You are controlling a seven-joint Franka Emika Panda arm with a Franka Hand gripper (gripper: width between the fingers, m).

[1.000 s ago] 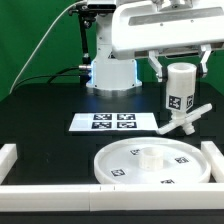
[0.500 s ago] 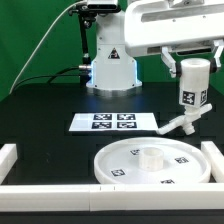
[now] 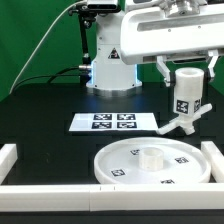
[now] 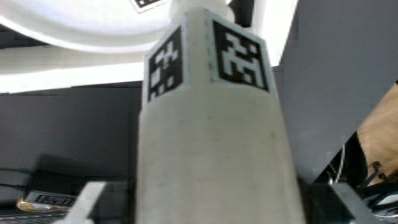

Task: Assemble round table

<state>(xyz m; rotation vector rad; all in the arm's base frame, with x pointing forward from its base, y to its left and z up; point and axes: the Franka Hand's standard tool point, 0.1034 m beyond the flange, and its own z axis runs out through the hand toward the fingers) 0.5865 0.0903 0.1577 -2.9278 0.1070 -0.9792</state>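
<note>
My gripper [image 3: 187,76] is shut on the short thick cylinder post [image 3: 187,92] and holds it upright at the exterior view's right, tags facing out. The post's lower end hangs in the air in front of the small armed foot piece [image 3: 186,123], which lies behind the right side of the disc; they are not joined. The large rimmed round disc [image 3: 120,165] lies flat at the front with a low hub [image 3: 149,153] in its middle. In the wrist view the post [image 4: 205,130] fills the middle between my gripper's [image 4: 222,205] fingers [image 4: 86,203], with the disc [image 4: 98,25] beyond it.
The marker board [image 3: 114,122] lies flat behind the disc. White rails [image 3: 10,160] edge the black surface at the left, front and right. The robot base [image 3: 112,65] stands at the back in front of a green backdrop.
The gripper and post swung right and slightly up, then came back left and down; they now stand a little right of where they were a second ago. The foot piece and disc stayed put.
</note>
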